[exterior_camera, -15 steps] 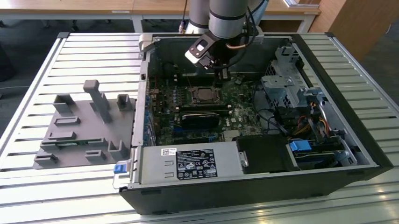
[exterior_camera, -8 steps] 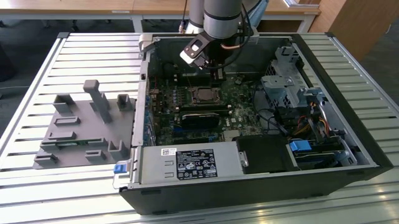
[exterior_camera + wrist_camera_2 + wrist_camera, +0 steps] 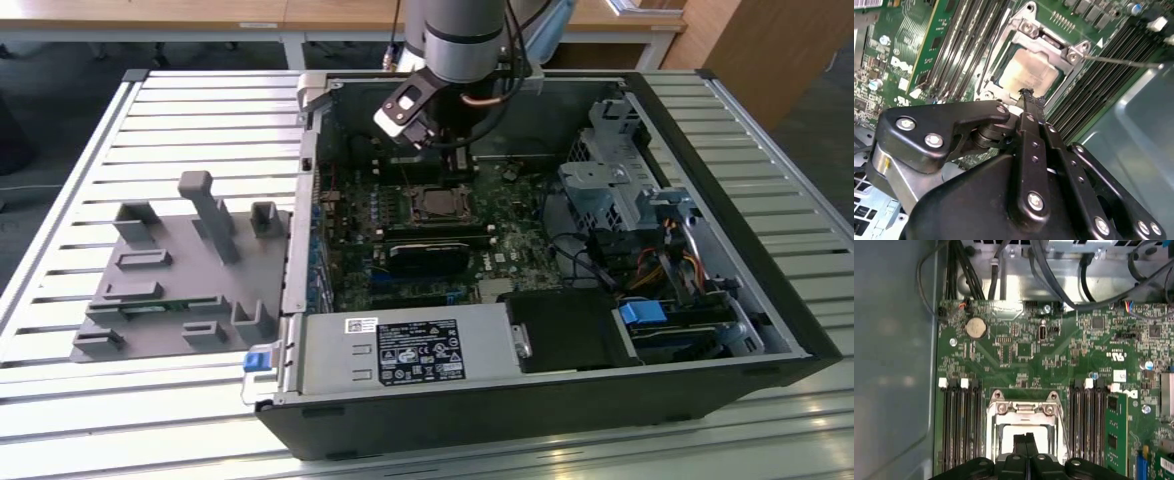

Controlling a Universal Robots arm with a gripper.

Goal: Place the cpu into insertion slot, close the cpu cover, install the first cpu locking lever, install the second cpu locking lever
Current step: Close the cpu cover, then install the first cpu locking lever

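The cpu sits in the insertion slot, and its pale face shows through the cut-out of the cpu cover, which lies flat over the slot. The gripper hangs right at the slot's edge, fingers pressed together, nothing held; contact can't be told. The second wrist view catches a thin lever jutting out past the slot. The first wrist view shows memory slots close on both sides of the slot, with the case wall beyond them. The exterior view adds the slatted desk, well apart from the slot.
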